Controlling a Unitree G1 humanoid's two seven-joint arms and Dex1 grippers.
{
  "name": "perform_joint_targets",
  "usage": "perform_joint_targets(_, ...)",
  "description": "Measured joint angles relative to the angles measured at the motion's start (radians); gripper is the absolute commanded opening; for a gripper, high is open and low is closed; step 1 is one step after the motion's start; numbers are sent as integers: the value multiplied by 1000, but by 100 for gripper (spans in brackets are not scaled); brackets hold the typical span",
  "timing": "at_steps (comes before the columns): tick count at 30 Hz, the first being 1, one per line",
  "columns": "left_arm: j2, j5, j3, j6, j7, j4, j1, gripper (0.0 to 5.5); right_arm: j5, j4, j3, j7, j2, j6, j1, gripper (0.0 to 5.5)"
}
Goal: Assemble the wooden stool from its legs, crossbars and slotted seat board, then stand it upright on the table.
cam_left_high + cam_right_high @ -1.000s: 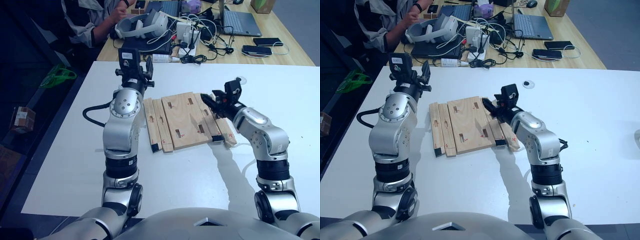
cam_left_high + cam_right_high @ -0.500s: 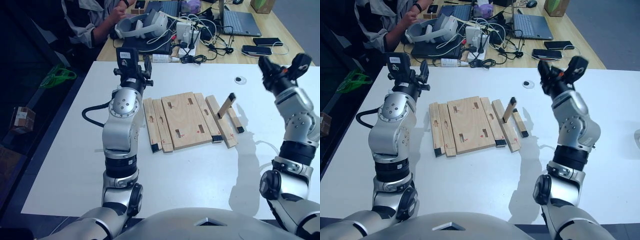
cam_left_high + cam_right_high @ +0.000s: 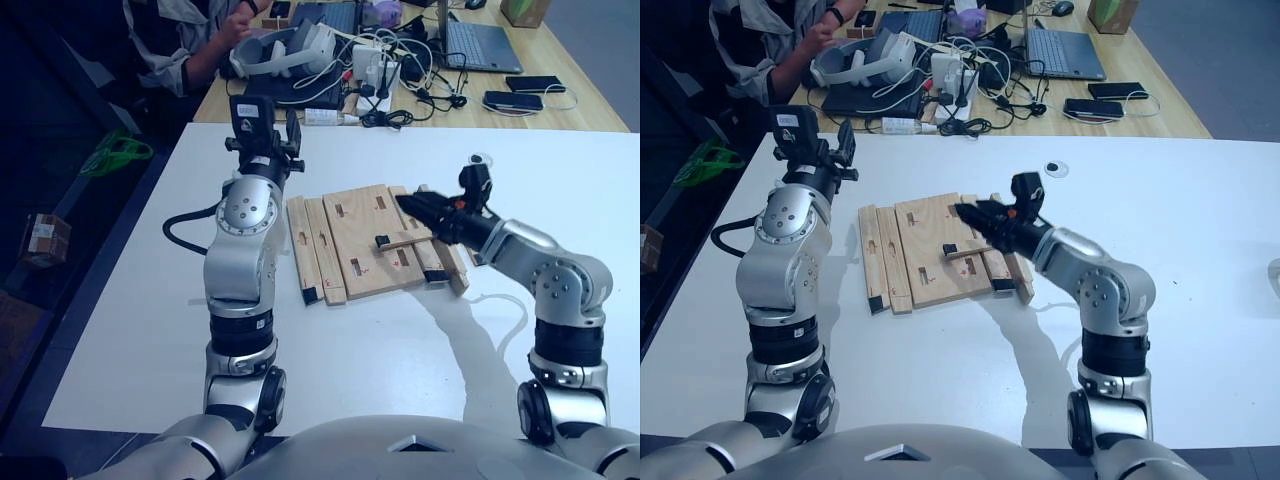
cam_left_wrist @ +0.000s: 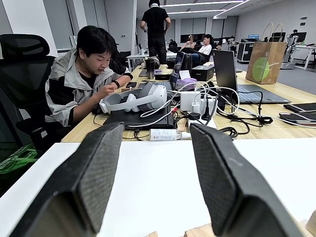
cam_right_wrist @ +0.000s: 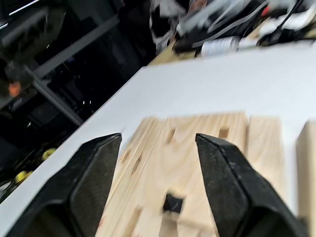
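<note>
Right jaws wide, we should square them across the crossbar (image 3: pixel 405 238) lying between them on the seat board (image 3: pixel 360 232) before closing.

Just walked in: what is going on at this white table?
A humanoid robot is putting a wooden stool together, and one short bar is already joined to a leg. The seat board lies flat on the table with legs beside it on both sides, and that short bar lies across it. The right gripper hovers open above that bar. The left gripper is raised, open and empty.
</note>
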Motion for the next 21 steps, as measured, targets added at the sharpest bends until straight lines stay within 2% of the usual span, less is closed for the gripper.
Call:
perform_joint_targets(3, -9, 0, -1, -3, 9, 8, 2, 246, -183, 242, 58, -44, -45, -89, -159, 282)
perform_joint_targets(5, -18, -1, -5, -6, 10, 12, 2, 246, -293, 417, 151, -31, -47, -138, -217, 282)
perform_joint_targets(8, -22, -1, -6, -8, 11, 17, 1, 246, -399, 654, 221, -3, -44, -205, -256, 282)
perform_joint_targets(13, -27, -1, -10, -11, 11, 18, 1, 246, -507, 956, 222, 3, -36, -336, -379, 282)
perform_joint_targets(18, -29, -1, -10, -11, 11, 19, 1, 246, -538, 1161, 207, 69, -19, -410, -496, 282)
perform_joint_targets(21, -29, -1, -11, -11, 11, 22, 0, 246, -565, 1273, 201, 94, -9, -426, -542, 252)
